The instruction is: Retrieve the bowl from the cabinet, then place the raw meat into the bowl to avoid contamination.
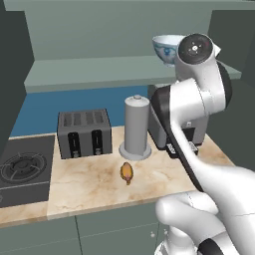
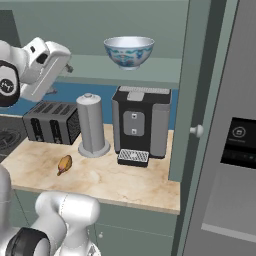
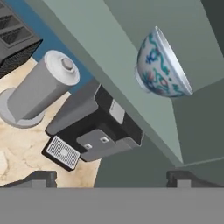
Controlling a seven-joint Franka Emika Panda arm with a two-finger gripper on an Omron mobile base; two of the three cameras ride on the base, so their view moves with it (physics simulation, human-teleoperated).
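Observation:
The pale blue-white patterned bowl [image 2: 129, 51] stands upright on the inner shelf of the open grey-green cabinet [image 2: 165, 70], above the coffee machine. In the hand view the bowl [image 3: 161, 65] lies ahead and to the upper right, well clear of the fingertips. My gripper [image 3: 111, 179] is open, its fingertips wide apart with nothing between them. In the right base view the hand hovers to the left of the bowl at about shelf height. The raw meat [image 1: 127, 172], a small orange-brown lump, lies on the marble counter in front of the grey canister; the same meat [image 2: 64, 164] shows near the counter's front.
On the counter stand a grey toaster [image 1: 84, 132], a tall grey canister [image 2: 92, 125] and a dark coffee machine [image 2: 141, 122]. A stove burner [image 1: 22, 169] is at the left. The open cabinet door [image 2: 200, 90] with its knob stands right of the machine, beside a tall grey appliance [image 2: 235, 150].

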